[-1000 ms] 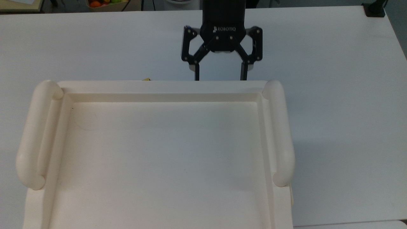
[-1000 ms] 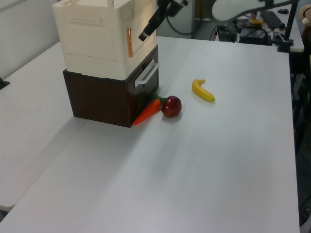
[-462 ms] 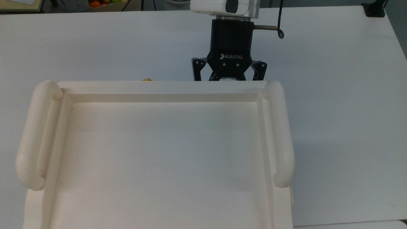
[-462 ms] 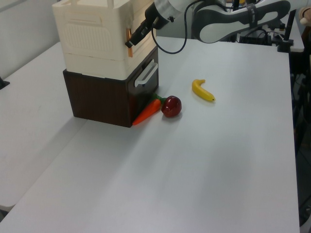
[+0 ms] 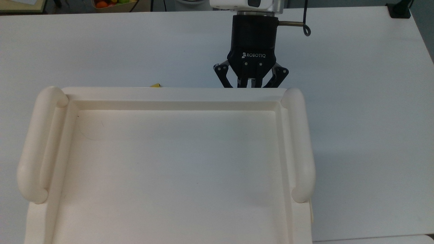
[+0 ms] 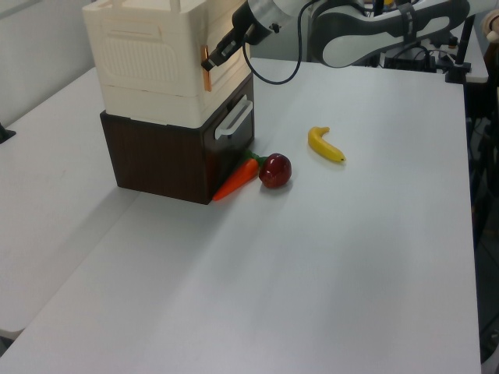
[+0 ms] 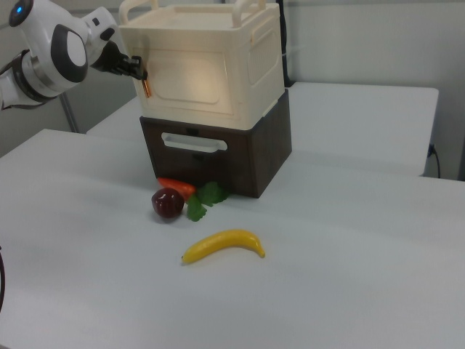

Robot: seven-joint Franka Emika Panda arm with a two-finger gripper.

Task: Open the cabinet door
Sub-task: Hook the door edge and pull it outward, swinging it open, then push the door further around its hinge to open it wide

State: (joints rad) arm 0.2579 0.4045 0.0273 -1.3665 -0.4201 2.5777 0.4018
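Fingers of my gripper are pinched narrow on the orange handle at the free edge of the cabinet door, which sits closed on the front of the cabinet, toward the right view's left corner. In the left view the gripper meets that same handle at the cabinet's front corner.

To do this well, I judge I should keep the pinch firm and pull in an arc about the hinge on the far edge, not straight out, so the thin strip does not slip free.

The cabinet rests on a dark brown drawer unit with a white handle. Below on the table lie a carrot, an apple and a banana, all low enough that I expect the swinging door to pass above them.
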